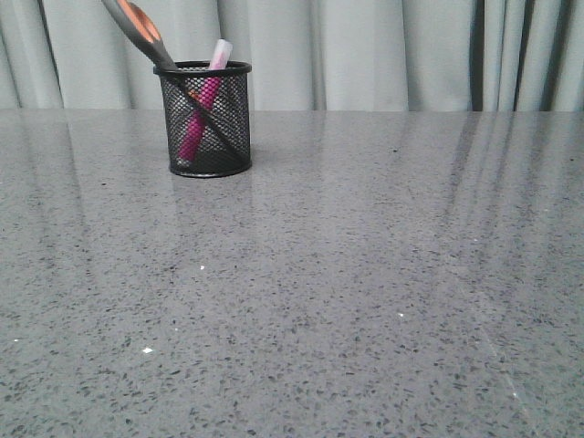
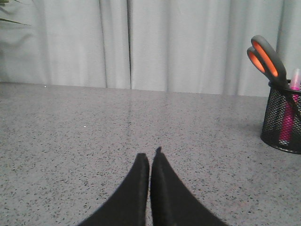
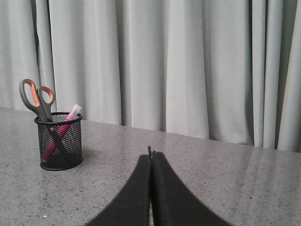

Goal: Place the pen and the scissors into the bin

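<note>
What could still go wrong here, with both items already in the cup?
1. The scissors lean blades-down, heavy handles sticking out well above the rim of the bin; a light mesh cup could tip if bumped.
2. The pen also stands slanted, crossing the blades, so it may shift if the scissors slide.
Left gripper and right gripper are shut and clear of the bin.

Grey speckled table (image 1: 365, 301) carries 1 bin (image 1: 208, 137), upright, far left.
</note>
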`<state>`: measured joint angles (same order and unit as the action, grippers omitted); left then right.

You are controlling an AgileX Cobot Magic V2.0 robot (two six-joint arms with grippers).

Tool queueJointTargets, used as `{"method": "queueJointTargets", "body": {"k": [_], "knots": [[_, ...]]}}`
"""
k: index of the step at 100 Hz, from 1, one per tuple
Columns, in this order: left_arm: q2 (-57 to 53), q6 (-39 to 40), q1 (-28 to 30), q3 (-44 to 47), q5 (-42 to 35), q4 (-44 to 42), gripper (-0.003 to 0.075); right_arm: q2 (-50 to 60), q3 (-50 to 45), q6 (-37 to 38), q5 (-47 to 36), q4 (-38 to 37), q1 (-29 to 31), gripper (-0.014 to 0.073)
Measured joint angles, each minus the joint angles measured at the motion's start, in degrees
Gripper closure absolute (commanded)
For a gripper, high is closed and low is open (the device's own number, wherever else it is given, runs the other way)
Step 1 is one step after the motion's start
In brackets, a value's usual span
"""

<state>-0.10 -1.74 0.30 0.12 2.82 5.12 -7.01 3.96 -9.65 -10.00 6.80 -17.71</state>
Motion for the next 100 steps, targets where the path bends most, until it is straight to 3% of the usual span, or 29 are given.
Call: {"method": "queueJointTargets", "body": {"k": [18, 35, 62, 100], "knots": [[0.0, 0.0, 0.0, 0.0, 0.0, 0.0, 0.0742, 0.0, -2.0, 0.1, 3.3, 1.9, 8.1, 0.0662], [0.0, 0.0, 0.0, 0.0, 0.0, 0.0, 0.0742, 1.5, -2.6, 1.2, 10.3, -1.5, 15.0, 0.0662], [0.0, 0.0, 0.0, 0.0, 0.0, 0.0, 0.0741, 7.3, -4.5, 1.9, 15.5, -4.0, 15.7, 0.0662], [0.0, 0.0, 0.0, 0.0, 0.0, 0.0, 0.0742, 7.4, -4.5, 2.0, 18.4, -5.5, 15.7, 0.0662]]}}
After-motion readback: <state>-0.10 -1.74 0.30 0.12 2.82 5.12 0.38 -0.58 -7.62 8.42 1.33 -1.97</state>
